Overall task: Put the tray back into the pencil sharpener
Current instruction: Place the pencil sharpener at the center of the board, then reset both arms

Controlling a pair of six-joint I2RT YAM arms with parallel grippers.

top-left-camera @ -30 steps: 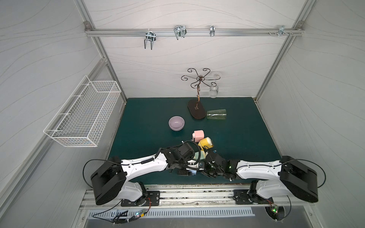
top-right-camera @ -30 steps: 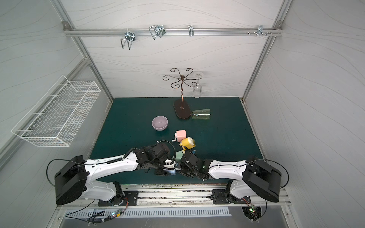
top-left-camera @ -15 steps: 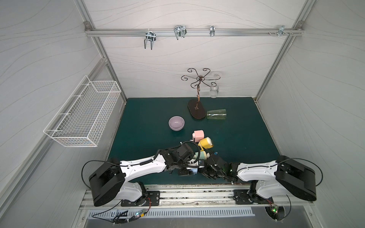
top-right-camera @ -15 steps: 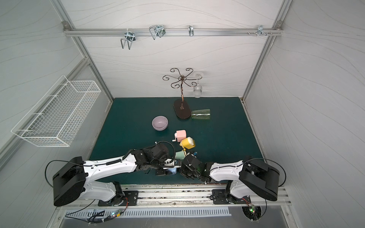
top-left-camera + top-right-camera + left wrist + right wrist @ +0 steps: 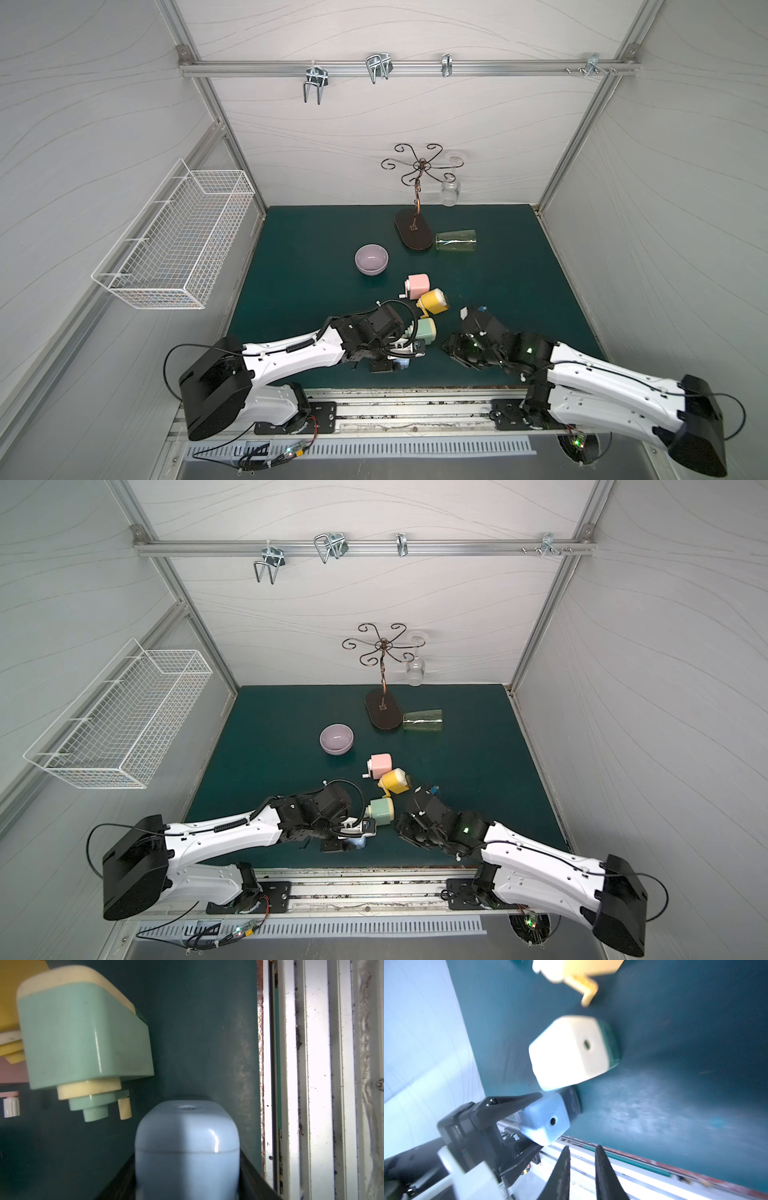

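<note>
Sharpener (image 5: 544,1120) betw. L fingers (image 5: 508,1104), table (image 5: 675,1064) front

Both arms are the same build: smooth white shells on the left arm (image 5: 291,359) and right arm (image 5: 602,376), chunky black base housings (image 5: 216,399), blocky black wrists. A thin black cable (image 5: 165,371) loops off each base, and a coiled cable (image 5: 286,347) runs along the left one. There's a green light (image 5: 528,350) on the right wrist, probably a status LED. The right gripper (image 5: 582,1148) has black tapered wedge fingers

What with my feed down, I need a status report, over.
Left claw shut on blue pencil sharpener. Right claw open, empty, just off it. No loose tray in view. Green sharpener crowding close.
</note>
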